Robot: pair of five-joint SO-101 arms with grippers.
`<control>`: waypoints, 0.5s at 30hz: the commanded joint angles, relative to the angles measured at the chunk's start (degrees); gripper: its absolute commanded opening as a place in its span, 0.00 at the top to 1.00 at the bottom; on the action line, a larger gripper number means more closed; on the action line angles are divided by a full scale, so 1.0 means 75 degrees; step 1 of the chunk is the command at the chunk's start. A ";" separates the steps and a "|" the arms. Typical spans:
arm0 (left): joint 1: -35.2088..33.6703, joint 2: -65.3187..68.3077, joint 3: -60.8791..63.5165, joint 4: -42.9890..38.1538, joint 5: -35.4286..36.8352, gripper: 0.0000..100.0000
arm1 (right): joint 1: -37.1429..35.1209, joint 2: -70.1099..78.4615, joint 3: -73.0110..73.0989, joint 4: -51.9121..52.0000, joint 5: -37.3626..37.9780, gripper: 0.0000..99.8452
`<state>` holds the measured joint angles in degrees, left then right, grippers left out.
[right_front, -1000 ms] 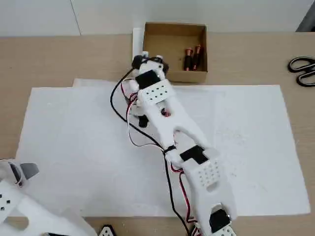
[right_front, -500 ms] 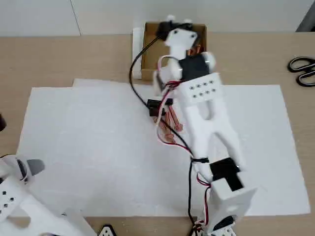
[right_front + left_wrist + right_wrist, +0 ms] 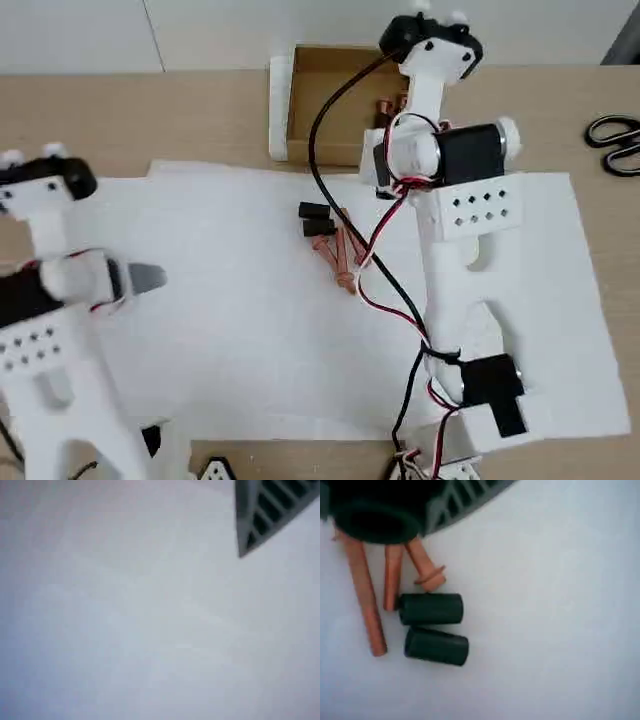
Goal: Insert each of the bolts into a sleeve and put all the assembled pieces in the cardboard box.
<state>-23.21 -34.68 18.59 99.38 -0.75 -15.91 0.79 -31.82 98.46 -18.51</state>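
- Cardboard box (image 3: 330, 112): at the far side of the worktop (image 3: 150, 110). Assembled pieces (image 3: 386, 104) lie inside, copper ends showing. My right arm covers part of them, so the count is uncertain.
- Loose stock on the white sheet (image 3: 250, 350), near the box: three bolts (image 3: 365, 595) and two sleeves (image 3: 431, 608), just beside one another, none joined.
- Right fingers (image 3: 465, 495): above that pile. I cannot tell their opening. The dark round shape beside them may be a sleeve.
- Left fingers (image 3: 148, 278): over bare sheet, well apart from the parts. I cannot tell their opening.
- Status, my reckoning: partly done. The loose bolts are not yet sleeved or boxed.
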 commanded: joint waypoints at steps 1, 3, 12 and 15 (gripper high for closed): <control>0.0762 0.1242 -0.1096 0.0047 0.0434 0.69 | 0.0111 -0.0791 0.0258 0.0064 0.0961 1.00; 0.1114 0.1969 -0.1670 0.0035 0.0750 0.69 | 0.0111 -0.1155 0.0410 0.0064 0.1676 1.00; 0.3528 0.4396 -0.2702 0.0000 0.2333 0.69 | 0.0979 -0.1893 0.1196 0.0064 0.3188 1.00; 0.4091 0.4829 -0.2678 -0.0129 0.2344 0.69 | 0.1577 -0.1905 0.1242 0.0064 0.3188 1.00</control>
<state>3.87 -0.13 0.92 99.30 16.22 -7.74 -10.81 -22.42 98.64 4.70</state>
